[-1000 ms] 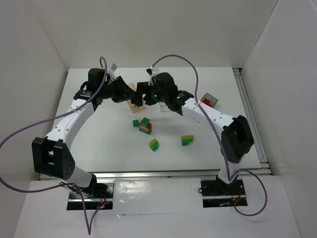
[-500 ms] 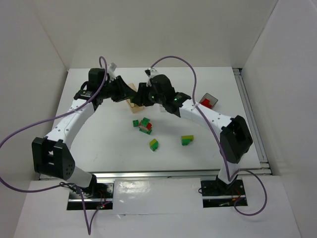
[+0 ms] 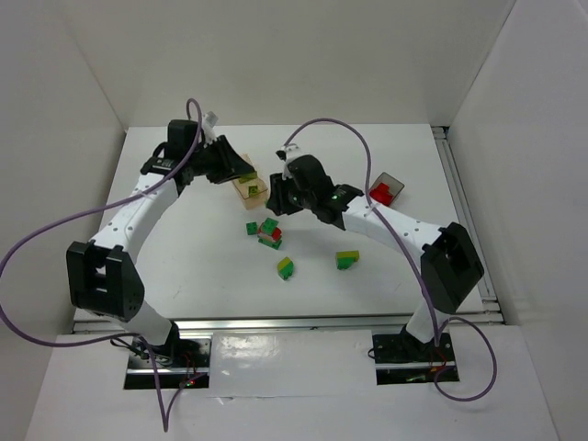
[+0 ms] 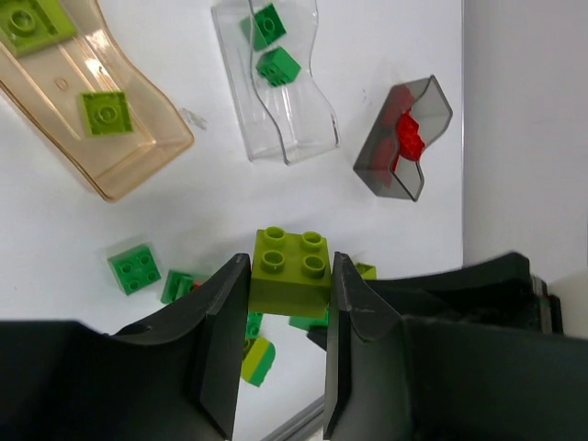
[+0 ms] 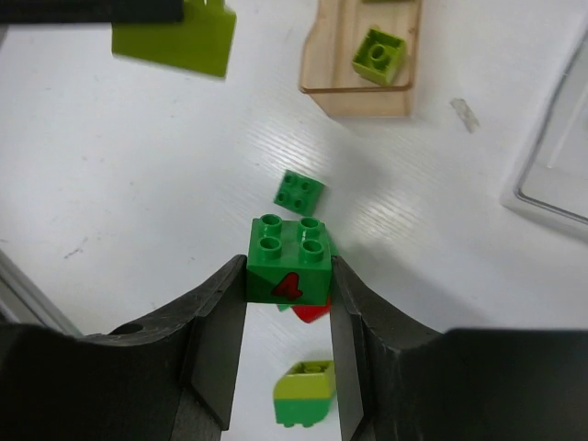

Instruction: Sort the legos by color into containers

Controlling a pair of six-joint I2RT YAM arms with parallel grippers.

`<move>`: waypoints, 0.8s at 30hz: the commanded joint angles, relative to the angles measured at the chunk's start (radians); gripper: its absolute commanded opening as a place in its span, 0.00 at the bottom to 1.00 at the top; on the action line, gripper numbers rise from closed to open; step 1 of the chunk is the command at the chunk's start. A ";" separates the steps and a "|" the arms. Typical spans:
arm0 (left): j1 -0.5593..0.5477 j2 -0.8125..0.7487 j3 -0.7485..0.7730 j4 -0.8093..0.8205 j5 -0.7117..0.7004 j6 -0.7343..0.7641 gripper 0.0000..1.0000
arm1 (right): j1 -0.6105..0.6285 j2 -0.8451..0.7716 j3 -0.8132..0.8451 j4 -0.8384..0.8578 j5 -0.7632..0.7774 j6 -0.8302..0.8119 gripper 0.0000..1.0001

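My left gripper (image 4: 290, 276) is shut on a yellow-green lego (image 4: 292, 266), held above the table. My right gripper (image 5: 289, 271) is shut on a green lego (image 5: 288, 260) with a red mark on its side. From above, the left gripper (image 3: 241, 175) hangs at the orange-tan container (image 3: 253, 191) and the right gripper (image 3: 276, 195) is just right of it. The orange-tan container (image 4: 147, 110) holds two yellow-green legos. Two green legos lie in the clear container (image 4: 303, 119), and a red one in the dark grey container (image 4: 424, 110).
Loose legos lie mid-table: a green brick (image 3: 251, 227), a green-and-red stack (image 3: 270, 233) and two yellow-green-on-green stacks (image 3: 287, 267) (image 3: 347, 260). The dark grey container (image 3: 390, 181) stands at the right, near the metal rail (image 3: 464, 211). White walls enclose the table.
The two grippers, which met beside the orange-tan container, have drawn apart. The right one has come nearer and rightward with the green lego in it.
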 commanded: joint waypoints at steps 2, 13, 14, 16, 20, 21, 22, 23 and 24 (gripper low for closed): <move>0.011 0.078 0.092 0.018 -0.041 0.029 0.00 | -0.013 -0.088 -0.014 -0.056 0.139 -0.049 0.16; 0.002 0.426 0.396 -0.132 -0.310 0.061 0.00 | -0.165 -0.033 0.069 -0.089 0.221 0.040 0.16; 0.002 0.451 0.419 -0.149 -0.323 0.061 0.00 | -0.165 -0.033 0.069 -0.089 0.221 0.040 0.17; -0.008 0.517 0.482 -0.181 -0.347 0.061 0.00 | -0.191 -0.010 0.092 -0.089 0.221 0.040 0.17; -0.008 0.561 0.496 -0.224 -0.356 0.072 0.37 | -0.214 0.068 0.189 -0.110 0.219 0.015 0.21; -0.008 0.561 0.496 -0.224 -0.344 0.083 0.62 | -0.225 0.109 0.209 -0.110 0.219 0.015 0.21; -0.020 0.574 0.496 -0.224 -0.344 0.094 0.72 | -0.225 0.131 0.226 -0.110 0.228 0.004 0.21; -0.020 0.574 0.507 -0.224 -0.344 0.094 0.79 | -0.225 0.151 0.262 -0.110 0.228 0.004 0.21; -0.029 0.574 0.507 -0.224 -0.344 0.106 0.83 | -0.237 0.195 0.279 -0.110 0.237 0.004 0.21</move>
